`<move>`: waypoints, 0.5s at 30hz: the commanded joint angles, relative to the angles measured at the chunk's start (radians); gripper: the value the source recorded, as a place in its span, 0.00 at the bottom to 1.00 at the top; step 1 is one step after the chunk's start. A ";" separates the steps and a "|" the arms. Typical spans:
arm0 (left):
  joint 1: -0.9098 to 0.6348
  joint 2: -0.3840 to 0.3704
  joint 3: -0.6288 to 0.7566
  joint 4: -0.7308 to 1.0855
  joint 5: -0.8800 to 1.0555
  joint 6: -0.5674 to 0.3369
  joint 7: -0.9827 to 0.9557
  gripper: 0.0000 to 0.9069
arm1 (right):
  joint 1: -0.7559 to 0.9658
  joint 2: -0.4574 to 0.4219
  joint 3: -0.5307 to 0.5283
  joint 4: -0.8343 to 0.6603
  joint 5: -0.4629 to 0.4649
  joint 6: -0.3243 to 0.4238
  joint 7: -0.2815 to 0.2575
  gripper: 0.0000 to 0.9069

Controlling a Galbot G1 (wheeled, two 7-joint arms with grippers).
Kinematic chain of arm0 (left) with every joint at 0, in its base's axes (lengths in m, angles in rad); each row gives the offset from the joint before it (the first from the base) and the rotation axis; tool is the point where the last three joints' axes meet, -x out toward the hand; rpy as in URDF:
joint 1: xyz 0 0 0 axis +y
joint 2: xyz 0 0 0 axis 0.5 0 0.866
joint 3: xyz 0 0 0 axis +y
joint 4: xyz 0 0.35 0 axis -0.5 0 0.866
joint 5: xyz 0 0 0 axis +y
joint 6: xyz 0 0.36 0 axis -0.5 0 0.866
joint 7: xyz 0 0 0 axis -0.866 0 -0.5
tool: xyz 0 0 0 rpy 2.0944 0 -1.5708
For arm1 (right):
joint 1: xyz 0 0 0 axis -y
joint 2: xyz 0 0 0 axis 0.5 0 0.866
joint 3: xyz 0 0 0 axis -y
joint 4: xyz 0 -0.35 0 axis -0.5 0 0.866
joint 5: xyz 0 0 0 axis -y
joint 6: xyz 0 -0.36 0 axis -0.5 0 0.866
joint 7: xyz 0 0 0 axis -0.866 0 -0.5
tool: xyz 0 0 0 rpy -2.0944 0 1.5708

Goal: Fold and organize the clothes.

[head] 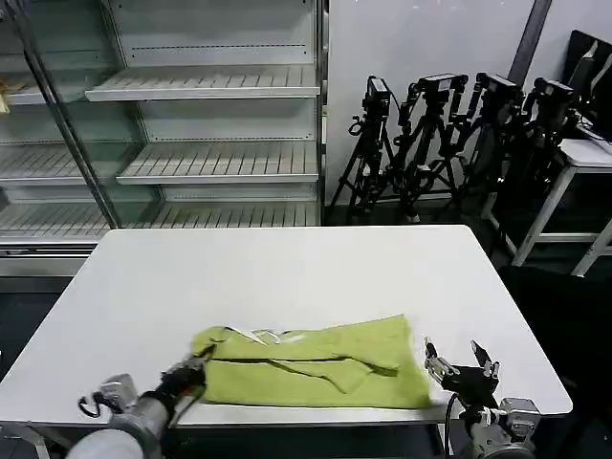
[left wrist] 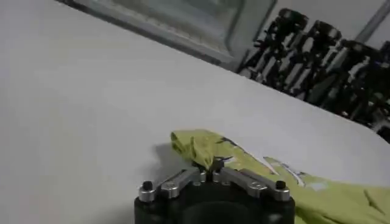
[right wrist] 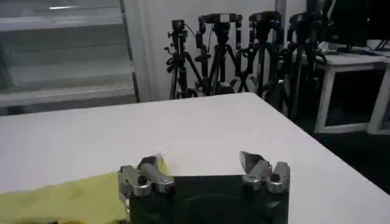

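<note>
The clothes are one lime T-shirt (head: 316, 363), folded into a long band near the front edge of the white table (head: 287, 268). My left gripper (head: 194, 368) is at the shirt's left end and is shut on a pinch of its fabric (left wrist: 201, 149); the left wrist view shows the cloth bunched between the closed tips of that gripper (left wrist: 209, 164). My right gripper (head: 457, 360) stands open just off the shirt's right end, above the table, with nothing between its fingers. In the right wrist view the right gripper (right wrist: 201, 161) has the shirt's edge (right wrist: 67, 198) beside one finger.
Empty shelving (head: 206, 124) stands behind the table. Camera tripods (head: 449, 143) and a second white table (head: 583, 158) are at the back right. The table's front edge runs close to the shirt; bare tabletop lies beyond it.
</note>
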State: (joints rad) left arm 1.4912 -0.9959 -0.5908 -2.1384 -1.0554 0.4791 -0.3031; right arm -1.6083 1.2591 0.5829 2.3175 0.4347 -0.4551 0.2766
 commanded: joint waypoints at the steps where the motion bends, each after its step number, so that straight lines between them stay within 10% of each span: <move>1: 0.025 0.184 -0.424 0.083 -0.223 0.062 0.028 0.04 | 0.008 -0.003 -0.003 -0.003 0.010 0.000 -0.001 1.00; 15: -0.033 0.086 -0.209 -0.191 -0.570 0.046 -0.023 0.04 | -0.025 -0.001 0.007 0.010 -0.001 0.006 -0.002 1.00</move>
State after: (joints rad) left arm 1.4781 -0.8705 -0.8886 -2.1428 -1.3413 0.5325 -0.3046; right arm -1.6212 1.2582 0.5885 2.3229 0.4351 -0.4508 0.2751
